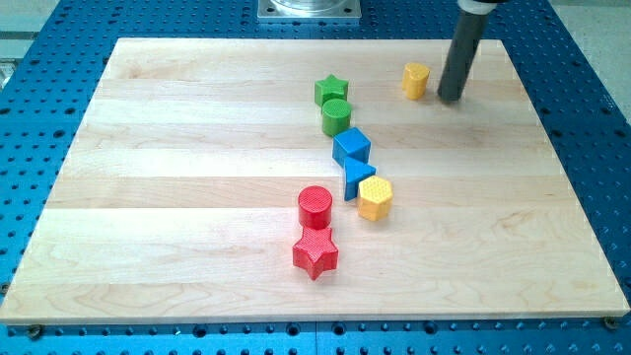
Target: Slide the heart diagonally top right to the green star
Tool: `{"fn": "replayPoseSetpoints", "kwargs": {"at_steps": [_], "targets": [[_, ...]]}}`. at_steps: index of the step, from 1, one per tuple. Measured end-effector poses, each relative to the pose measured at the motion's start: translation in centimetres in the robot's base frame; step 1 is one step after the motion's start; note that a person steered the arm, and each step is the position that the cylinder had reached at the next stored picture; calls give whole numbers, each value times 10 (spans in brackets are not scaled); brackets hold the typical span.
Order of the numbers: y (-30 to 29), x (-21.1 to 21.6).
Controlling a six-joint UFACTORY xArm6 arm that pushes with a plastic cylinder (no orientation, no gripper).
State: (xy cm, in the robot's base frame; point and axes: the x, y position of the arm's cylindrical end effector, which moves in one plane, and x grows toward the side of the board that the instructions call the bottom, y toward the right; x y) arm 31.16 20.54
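Note:
A yellow heart-like block sits near the view's top right of the wooden board. My tip rests on the board just to the heart's right, a small gap apart from it. The green star lies to the heart's left, at about the same height in the view. A green cylinder touches the star from below.
Below the green cylinder run a blue cube, a blue triangle and a yellow hexagon. A red cylinder and a red star stand lower, left of the hexagon. The board's top edge is close behind the heart.

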Motion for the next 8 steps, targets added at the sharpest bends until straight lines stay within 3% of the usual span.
{"fn": "replayPoseSetpoints", "kwargs": {"at_steps": [1,2,3,4,7,8], "targets": [[9,-21],[-55,-25],[-84,-25],[-10,9],[-146,9],[-155,-3]]}}
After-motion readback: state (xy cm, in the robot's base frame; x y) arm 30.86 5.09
